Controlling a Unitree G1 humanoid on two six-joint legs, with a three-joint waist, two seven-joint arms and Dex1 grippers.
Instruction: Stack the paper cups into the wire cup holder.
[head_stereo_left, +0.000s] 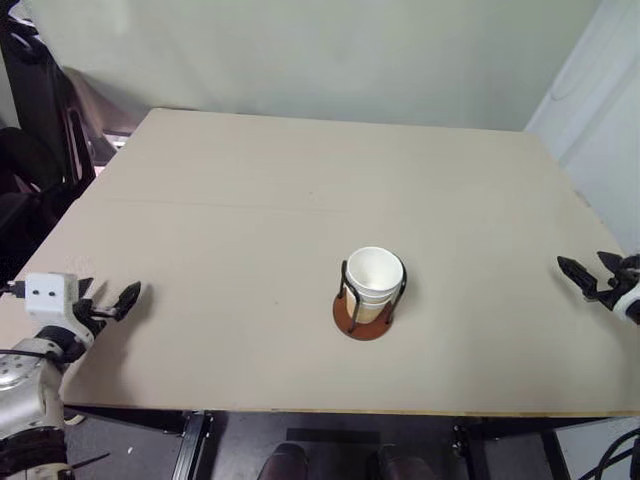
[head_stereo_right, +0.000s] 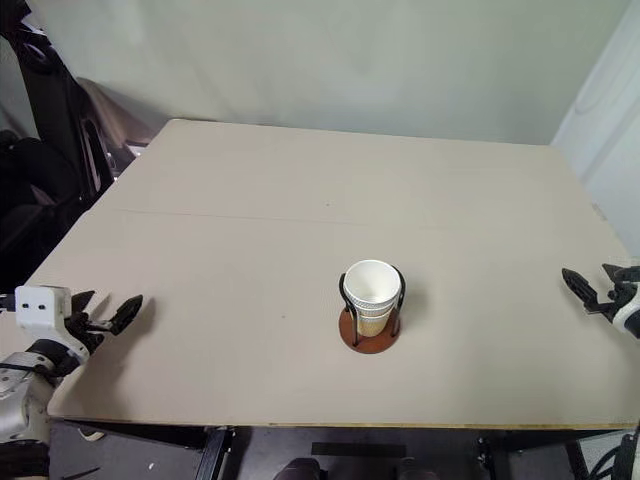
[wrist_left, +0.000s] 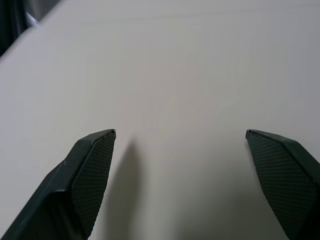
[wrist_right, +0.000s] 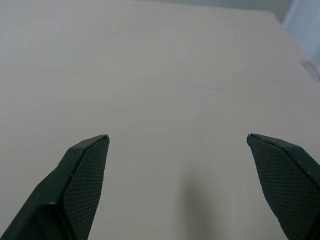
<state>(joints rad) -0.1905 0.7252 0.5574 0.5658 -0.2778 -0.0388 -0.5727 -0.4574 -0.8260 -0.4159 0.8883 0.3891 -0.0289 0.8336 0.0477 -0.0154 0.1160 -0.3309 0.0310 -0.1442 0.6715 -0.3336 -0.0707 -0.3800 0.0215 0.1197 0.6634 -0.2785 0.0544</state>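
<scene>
The paper cups (head_stereo_left: 374, 277) stand nested one inside another in the wire cup holder (head_stereo_left: 364, 318), a reddish-brown disc with black wire loops, near the front middle of the table. The top cup's white inside faces up. My left gripper (head_stereo_left: 106, 300) hovers open over the table's front left edge, well left of the holder. My right gripper (head_stereo_left: 590, 275) hangs open at the table's right edge, well right of it. In both wrist views the fingers (wrist_left: 92, 170) (wrist_right: 82, 172) stand wide apart with bare tabletop between them.
The beige table (head_stereo_left: 300, 190) spreads wide around the holder. A dark chair and equipment (head_stereo_left: 40, 150) stand off the left edge. A pale wall and a white panel (head_stereo_left: 600, 90) close the back and right.
</scene>
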